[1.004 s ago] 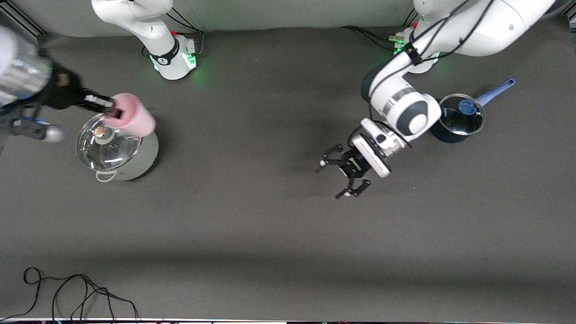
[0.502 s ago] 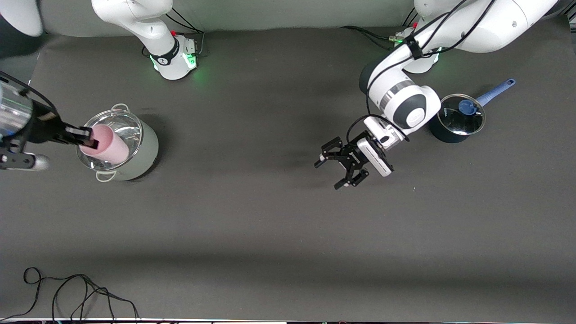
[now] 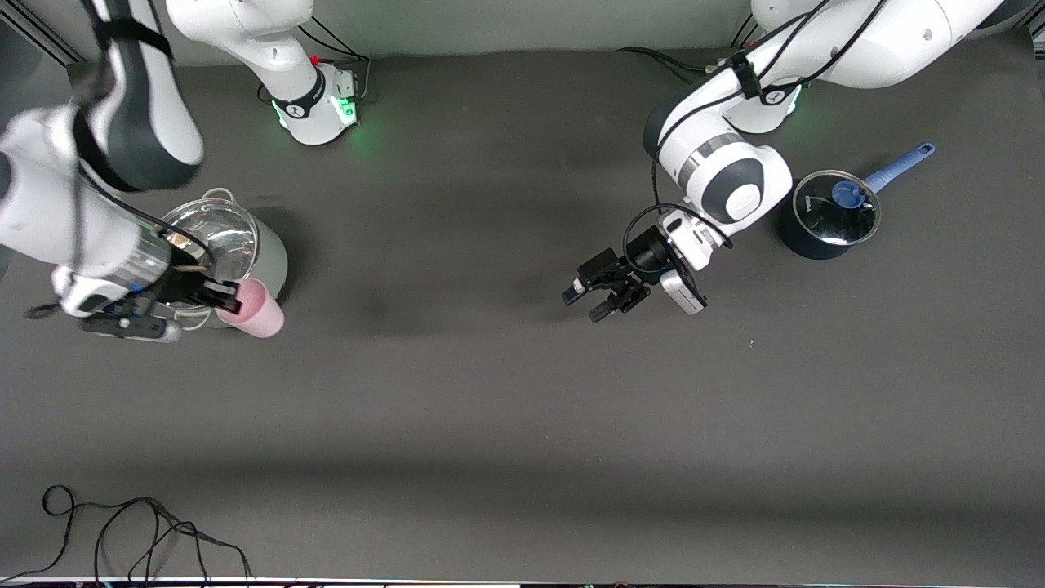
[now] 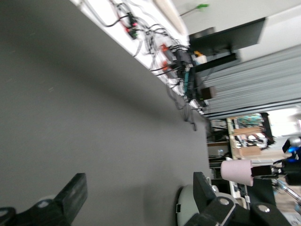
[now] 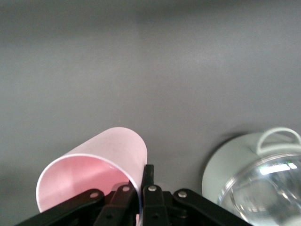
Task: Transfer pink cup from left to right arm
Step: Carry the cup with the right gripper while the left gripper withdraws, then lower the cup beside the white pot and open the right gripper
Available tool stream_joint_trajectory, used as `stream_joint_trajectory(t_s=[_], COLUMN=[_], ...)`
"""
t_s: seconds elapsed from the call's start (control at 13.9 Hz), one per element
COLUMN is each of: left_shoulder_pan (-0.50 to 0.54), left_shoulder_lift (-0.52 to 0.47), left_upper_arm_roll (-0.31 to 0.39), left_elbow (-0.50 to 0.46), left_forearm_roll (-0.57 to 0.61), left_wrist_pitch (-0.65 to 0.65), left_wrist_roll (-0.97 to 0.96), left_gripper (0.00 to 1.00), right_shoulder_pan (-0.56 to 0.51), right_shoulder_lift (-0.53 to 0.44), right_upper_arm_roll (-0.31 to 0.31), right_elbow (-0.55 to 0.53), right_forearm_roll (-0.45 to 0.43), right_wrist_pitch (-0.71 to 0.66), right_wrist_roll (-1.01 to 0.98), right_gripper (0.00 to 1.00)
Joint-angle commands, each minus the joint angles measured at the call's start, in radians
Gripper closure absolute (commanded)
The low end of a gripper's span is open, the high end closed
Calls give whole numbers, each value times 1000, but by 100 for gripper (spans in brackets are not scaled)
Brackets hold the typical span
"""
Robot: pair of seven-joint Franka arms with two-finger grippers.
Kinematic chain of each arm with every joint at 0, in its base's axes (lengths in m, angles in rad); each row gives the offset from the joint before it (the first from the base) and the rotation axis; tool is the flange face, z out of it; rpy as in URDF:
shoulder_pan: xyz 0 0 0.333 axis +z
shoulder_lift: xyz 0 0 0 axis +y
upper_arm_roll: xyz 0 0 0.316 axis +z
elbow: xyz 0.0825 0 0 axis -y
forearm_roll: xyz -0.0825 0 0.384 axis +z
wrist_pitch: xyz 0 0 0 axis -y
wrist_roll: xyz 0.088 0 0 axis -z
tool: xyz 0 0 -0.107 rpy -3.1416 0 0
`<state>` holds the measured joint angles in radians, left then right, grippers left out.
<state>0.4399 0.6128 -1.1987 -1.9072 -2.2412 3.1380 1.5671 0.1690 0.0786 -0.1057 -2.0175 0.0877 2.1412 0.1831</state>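
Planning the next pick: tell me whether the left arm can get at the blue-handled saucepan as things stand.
Probably yes. The left gripper hangs open and empty over bare table, the blue-handled saucepan sits beside that arm, and nothing stands between them. The right gripper, shut on the pink cup, is away by the steel pot.

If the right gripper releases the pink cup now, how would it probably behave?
The pink cup looks thin-walled and plastic, so probably light and slightly flexible. The right gripper pinches only its rim, with the cup tilted sideways. Being round and tapered, it would likely roll in a curve.

White arms (image 3: 710, 163), black cables, black tools
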Motion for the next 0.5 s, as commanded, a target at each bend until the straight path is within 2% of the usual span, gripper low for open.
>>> stream_joint_trajectory(t_s=[0.0, 0.14, 0.43], left_shoulder_pan=[5, -6, -47], left_shoulder_lift=[-18, -19, -28], left_upper_arm_roll=[-29, -29, -32], left_elbow=[-4, -3, 36], left_forearm_roll=[5, 3, -1], left_wrist_pitch=[89, 150, 331], left_wrist_roll=[-148, -247, -265], left_gripper=[0, 0, 0], right_shoulder_pan=[7, 6, 6], right_shoulder_lift=[-7, 47, 148], right_upper_arm_roll=[-20, -25, -26], right_elbow=[-139, -164, -185], right_forearm_roll=[-16, -14, -9], right_wrist_pitch=[182, 256, 348], right_wrist_roll=[-17, -17, -21], right_gripper=[100, 100, 100])
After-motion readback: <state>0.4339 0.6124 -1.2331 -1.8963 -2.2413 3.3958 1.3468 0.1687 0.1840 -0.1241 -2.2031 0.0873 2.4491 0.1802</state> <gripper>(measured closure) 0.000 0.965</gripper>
